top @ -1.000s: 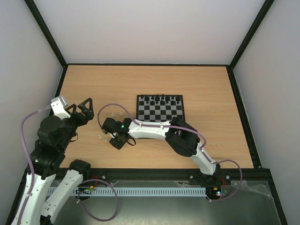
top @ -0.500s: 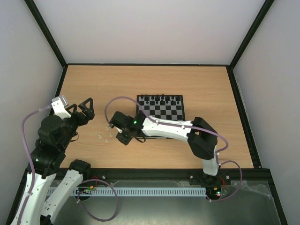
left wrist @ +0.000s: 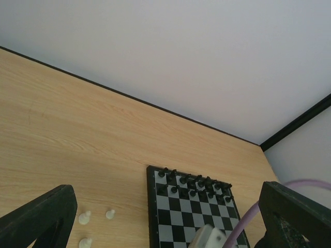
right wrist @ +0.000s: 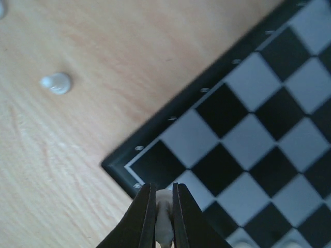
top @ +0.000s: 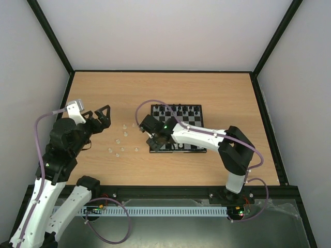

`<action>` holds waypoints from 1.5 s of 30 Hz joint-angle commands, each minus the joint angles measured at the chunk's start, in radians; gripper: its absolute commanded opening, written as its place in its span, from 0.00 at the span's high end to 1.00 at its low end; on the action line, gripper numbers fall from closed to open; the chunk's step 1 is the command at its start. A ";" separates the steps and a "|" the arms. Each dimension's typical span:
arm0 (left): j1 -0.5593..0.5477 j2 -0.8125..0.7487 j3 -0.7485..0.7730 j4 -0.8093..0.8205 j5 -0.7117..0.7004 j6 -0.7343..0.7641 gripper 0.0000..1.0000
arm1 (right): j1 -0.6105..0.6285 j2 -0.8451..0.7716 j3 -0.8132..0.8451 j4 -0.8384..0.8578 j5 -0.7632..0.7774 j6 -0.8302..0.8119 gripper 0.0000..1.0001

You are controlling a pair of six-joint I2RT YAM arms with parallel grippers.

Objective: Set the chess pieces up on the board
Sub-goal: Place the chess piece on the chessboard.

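The board (top: 178,124) lies mid-table, with black chessmen (top: 178,109) on its two far rows. My right gripper (top: 151,136) hovers over the board's near-left corner. In the right wrist view it (right wrist: 164,199) is shut on one white chess piece (right wrist: 164,219) above the corner squares of the board (right wrist: 248,119). Several loose white chess pieces (top: 122,150) stand on the wood left of the board; one shows in the right wrist view (right wrist: 57,82). My left gripper (top: 101,116) is open and empty, left of the pieces. Its wrist view shows the board (left wrist: 178,206) and pieces (left wrist: 84,217).
The right arm's white link (top: 196,135) and its purple cable stretch across the board's middle and hide part of it. Black frame rails (top: 160,71) and white walls bound the wooden table (top: 232,103). Bare wood lies behind and to the right of the board.
My right gripper has moved right, from among the loose white pieces to the board's near-left corner, carrying a white piece. My left gripper has shifted slightly right and farther.
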 commanded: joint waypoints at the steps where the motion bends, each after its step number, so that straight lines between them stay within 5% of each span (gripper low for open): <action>1: 0.004 0.010 0.008 0.030 0.038 0.020 0.01 | -0.045 -0.067 -0.032 0.007 0.028 0.017 0.98; 36: 0.004 -0.006 -0.043 0.044 0.027 -0.001 0.01 | -0.082 -0.022 -0.154 0.087 -0.044 0.067 0.95; 45: 0.004 -0.006 -0.041 0.040 0.024 0.001 0.00 | -0.082 -0.005 -0.143 0.090 -0.039 0.067 0.80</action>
